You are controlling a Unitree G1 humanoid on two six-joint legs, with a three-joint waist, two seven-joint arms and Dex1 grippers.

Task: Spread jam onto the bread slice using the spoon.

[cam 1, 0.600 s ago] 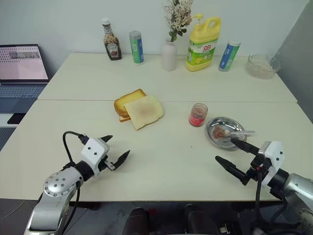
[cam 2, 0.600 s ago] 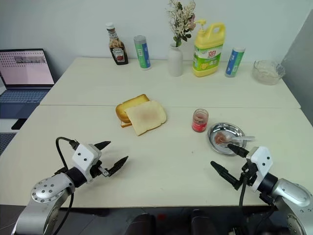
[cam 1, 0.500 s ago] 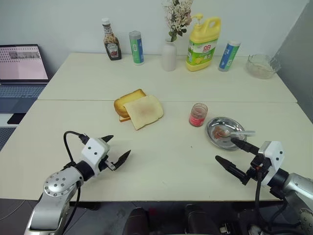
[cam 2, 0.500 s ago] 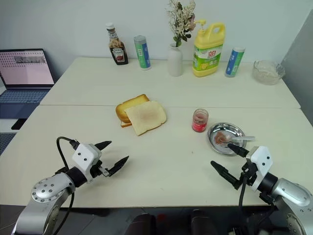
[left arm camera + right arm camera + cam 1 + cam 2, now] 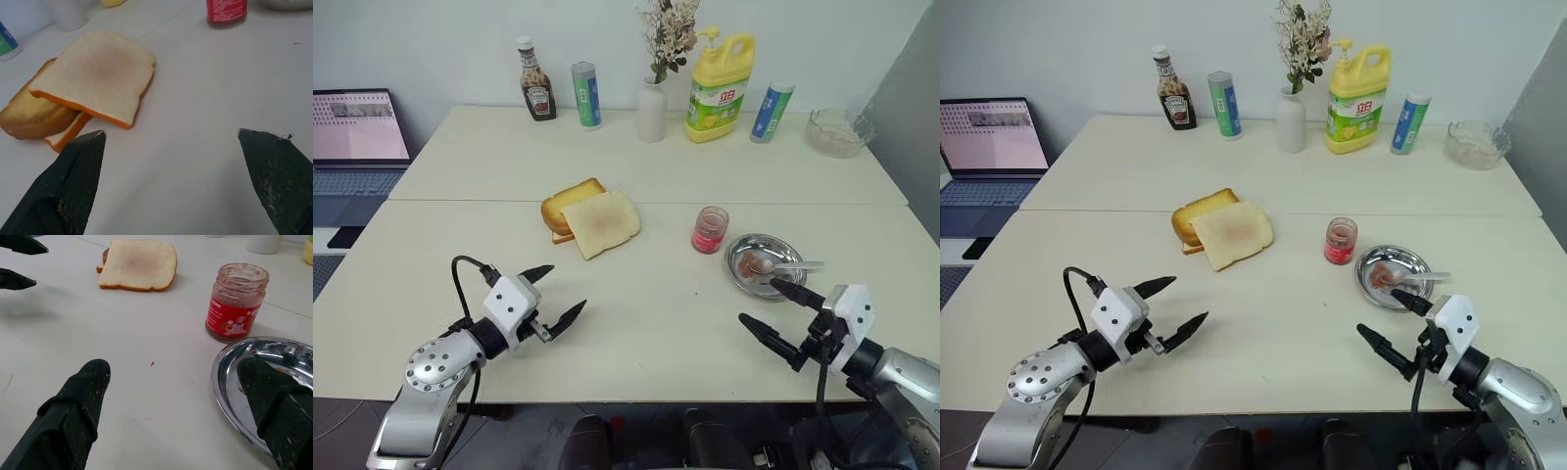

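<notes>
The bread slice (image 5: 600, 222) lies mid-table, overlapping a thicker golden toast (image 5: 564, 207). To its right stands the jam jar (image 5: 710, 229), with a round steel dish (image 5: 744, 275) beside it. The spoon (image 5: 789, 265) rests in the dish, its bowl in a reddish smear and its handle over the right rim. My left gripper (image 5: 568, 286) is open near the front left and points toward the bread (image 5: 100, 76), well short of it. My right gripper (image 5: 756, 301) is open just in front of the dish (image 5: 220, 382), holding nothing.
Along the table's far edge stand a ketchup bottle (image 5: 536, 80), a green can (image 5: 586, 95), a white vase with flowers (image 5: 652, 110), a yellow detergent jug (image 5: 719, 88), a blue tube (image 5: 771, 112) and a glass bowl (image 5: 838, 132). A laptop (image 5: 356, 127) sits at the far left.
My left gripper has edged forward and to the right, toward the table's middle. The right gripper has shifted only slightly to the left. Bread, jar, dish and spoon have not moved.
</notes>
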